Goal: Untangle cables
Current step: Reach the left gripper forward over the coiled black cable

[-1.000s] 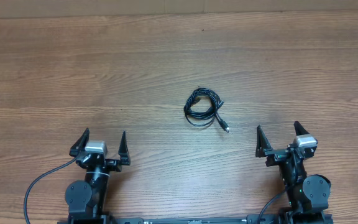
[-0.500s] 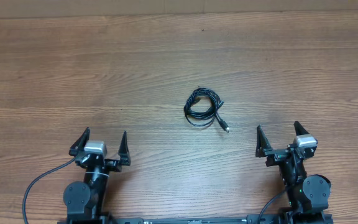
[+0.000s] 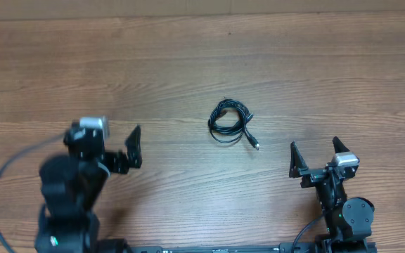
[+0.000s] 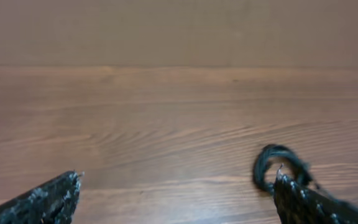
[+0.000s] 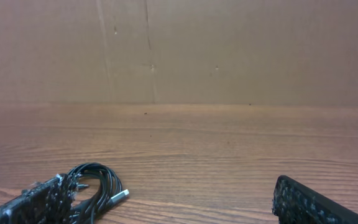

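1. One small coiled bundle of cables [image 3: 229, 121] lies on the table [image 3: 188, 49], about mid-table and well ahead of both arms. How many cords are in the coil cannot be told.
2. One strand leaves the coil toward the right arm's side and ends in a small plug [image 3: 256, 145] lying flat on the wood.
3. There are two grippers. The left gripper [image 4: 178, 175] has its jaws spread wide with nothing between them. Its wrist view shows bare wood in the gap, and the coil sits just behind its right-hand finger [image 4: 309, 202].
4. In the overhead view the left arm is blurred, and only one of its fingers shows clearly.
5. The right gripper [image 3: 314, 145] is also spread wide and holds nothing. It is held up in the air near the table's near edge, well apart from the bundle.
6. In the right wrist view the coil and plug lie just behind the left-hand finger [image 5: 36, 199], with a plain brown wall [image 5: 241, 50] behind the table.
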`<action>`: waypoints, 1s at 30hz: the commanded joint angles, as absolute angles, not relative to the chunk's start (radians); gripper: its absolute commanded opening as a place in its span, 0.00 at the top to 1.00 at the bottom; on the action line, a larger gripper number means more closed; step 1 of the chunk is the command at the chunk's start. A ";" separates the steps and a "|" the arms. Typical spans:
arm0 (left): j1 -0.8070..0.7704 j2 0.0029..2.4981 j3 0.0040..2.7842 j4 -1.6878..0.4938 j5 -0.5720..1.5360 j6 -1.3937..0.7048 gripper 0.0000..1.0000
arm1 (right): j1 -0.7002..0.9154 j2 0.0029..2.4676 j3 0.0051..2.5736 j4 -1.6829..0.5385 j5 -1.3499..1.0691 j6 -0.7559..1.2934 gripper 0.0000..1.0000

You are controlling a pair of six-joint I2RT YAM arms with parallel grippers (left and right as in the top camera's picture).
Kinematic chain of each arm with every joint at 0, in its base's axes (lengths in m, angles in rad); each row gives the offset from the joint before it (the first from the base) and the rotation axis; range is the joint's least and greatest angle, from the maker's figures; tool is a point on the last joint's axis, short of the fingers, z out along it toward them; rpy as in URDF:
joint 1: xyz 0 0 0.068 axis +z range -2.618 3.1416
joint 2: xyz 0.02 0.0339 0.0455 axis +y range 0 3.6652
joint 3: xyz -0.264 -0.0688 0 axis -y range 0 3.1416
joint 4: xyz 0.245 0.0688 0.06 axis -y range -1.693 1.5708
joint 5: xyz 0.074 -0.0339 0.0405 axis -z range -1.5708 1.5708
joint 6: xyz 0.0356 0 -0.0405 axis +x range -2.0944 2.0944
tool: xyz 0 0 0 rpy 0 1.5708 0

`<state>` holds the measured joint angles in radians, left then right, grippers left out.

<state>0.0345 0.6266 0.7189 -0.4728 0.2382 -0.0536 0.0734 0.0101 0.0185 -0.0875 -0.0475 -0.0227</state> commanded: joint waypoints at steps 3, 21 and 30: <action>0.016 0.907 1.034 -0.656 0.413 -0.067 0.00 | 0.075 0.003 0.008 -0.081 -0.046 -0.024 0.00; -0.319 1.493 1.273 -0.605 0.437 0.052 0.00 | 0.075 0.003 0.008 -0.081 -0.046 -0.024 0.00; -0.383 1.737 1.273 -0.432 0.406 0.240 0.12 | 0.075 0.003 0.008 -0.081 -0.046 -0.024 0.00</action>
<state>-0.3607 1.6787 1.2518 -0.4744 0.4168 0.1291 0.0734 0.0101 0.0181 -0.0875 -0.0475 -0.0227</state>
